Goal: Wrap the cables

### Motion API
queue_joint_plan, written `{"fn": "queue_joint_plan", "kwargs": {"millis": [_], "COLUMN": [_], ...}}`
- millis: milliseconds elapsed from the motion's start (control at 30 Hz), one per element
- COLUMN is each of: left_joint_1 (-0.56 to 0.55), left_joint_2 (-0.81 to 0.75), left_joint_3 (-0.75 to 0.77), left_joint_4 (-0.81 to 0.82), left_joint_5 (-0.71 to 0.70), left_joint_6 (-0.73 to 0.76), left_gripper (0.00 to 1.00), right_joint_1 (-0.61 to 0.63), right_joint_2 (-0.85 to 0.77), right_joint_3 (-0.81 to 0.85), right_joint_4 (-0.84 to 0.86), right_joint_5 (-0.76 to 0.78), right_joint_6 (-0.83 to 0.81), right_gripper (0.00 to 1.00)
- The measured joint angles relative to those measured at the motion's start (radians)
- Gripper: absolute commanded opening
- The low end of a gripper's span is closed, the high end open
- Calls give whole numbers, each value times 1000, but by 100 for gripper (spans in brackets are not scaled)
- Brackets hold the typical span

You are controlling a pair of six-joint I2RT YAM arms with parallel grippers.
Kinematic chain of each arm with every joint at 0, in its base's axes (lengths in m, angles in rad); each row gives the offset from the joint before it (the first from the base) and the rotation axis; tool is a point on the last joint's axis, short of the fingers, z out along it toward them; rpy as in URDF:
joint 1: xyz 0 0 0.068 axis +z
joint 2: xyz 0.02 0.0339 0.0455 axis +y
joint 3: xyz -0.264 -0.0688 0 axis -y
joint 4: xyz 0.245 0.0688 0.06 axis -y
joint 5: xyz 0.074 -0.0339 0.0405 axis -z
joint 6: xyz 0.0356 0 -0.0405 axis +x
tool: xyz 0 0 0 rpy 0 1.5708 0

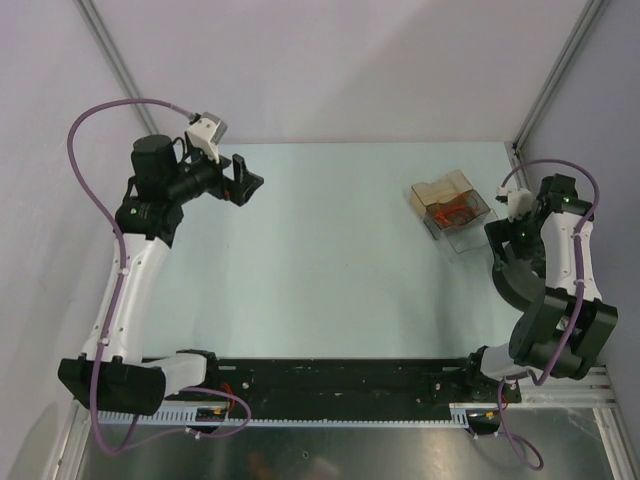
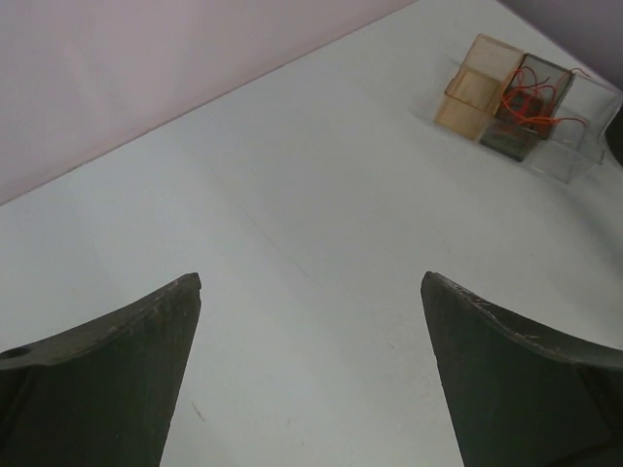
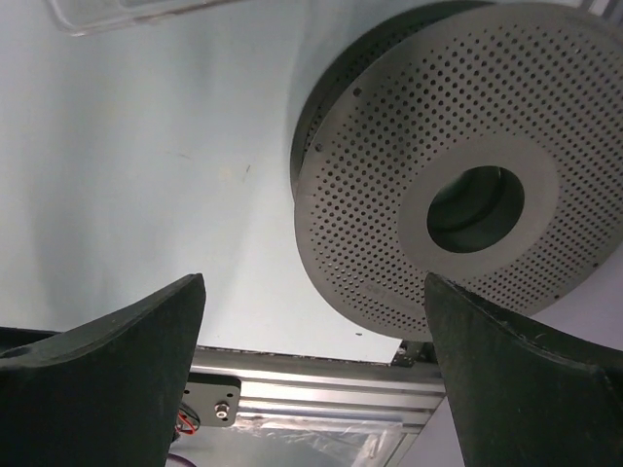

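A pale green table carries a cluster of small plastic boxes at 2 o'clock from its centre. One box is amber-tinted, one is smoky grey and the rest is clear. A grey perforated reel with a round centre hole lies at 4 o'clock. A black strip runs along the near edge at 6 o'clock.

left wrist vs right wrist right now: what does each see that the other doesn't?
Left wrist only: red-orange cables tangled in a compartment box far across the table, and the wall. Right wrist only: a perforated grey spool with a centre hole, close by, and an aluminium rail. A clear edge at its top may be that box; cannot tell. Both: the pale table; left claw and right claw open, nothing between the fingers.
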Motion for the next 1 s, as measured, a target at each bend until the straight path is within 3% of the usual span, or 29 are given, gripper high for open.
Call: {"fn": "queue_joint_plan", "kwargs": {"millis": [467, 1000], "left_joint_1": [-1, -8], "left_joint_2": [79, 101], "left_joint_3": [20, 49], "left_joint_4": [13, 14], "left_joint_5": [107, 132], "left_joint_6": [-14, -18], "left_gripper": [99, 99], "right_joint_1": [-125, -127], "right_joint_2": [134, 163], "right_joint_3": [-73, -189], "right_joint_4": [108, 254], "right_joint_5": [7, 1], "right_joint_6": [-43, -76], "right_gripper": [99, 100]}}
